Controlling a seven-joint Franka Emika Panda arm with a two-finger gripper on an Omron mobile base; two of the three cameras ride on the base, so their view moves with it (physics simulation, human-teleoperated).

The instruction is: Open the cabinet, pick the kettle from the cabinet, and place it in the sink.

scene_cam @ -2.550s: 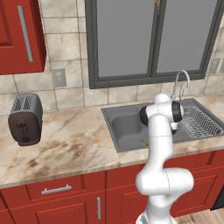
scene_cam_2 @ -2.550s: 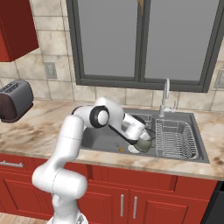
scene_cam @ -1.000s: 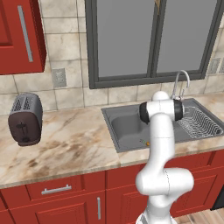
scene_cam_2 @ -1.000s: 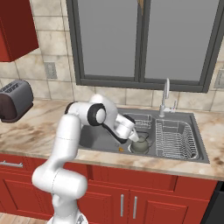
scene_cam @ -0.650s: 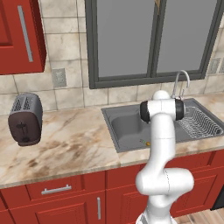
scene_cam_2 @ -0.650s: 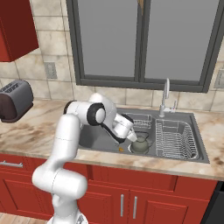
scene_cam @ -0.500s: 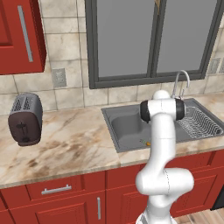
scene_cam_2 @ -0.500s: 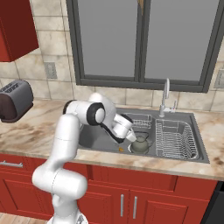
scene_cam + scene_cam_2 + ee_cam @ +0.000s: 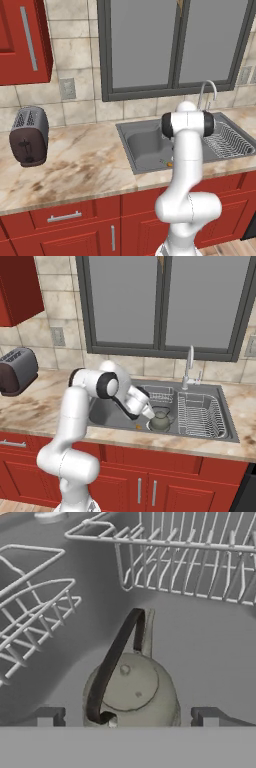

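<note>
Kettle (image 9: 132, 692) upright on sink (image 9: 105, 415) floor, tool (image 9: 127, 717) wide, fingertips clear of both sides

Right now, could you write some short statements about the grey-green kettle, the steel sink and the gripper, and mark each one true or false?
1. The small grey-green kettle stands upright in the grey steel sink. True.
2. The two-finger gripper is shut on the kettle's dark arched handle. False: its jaws are open, one fingertip on each side of the kettle.
3. The grey-brown toaster sits in the sink. False: it is on the marble counter.
4. A wire dish rack lies beside the kettle. True.
</note>
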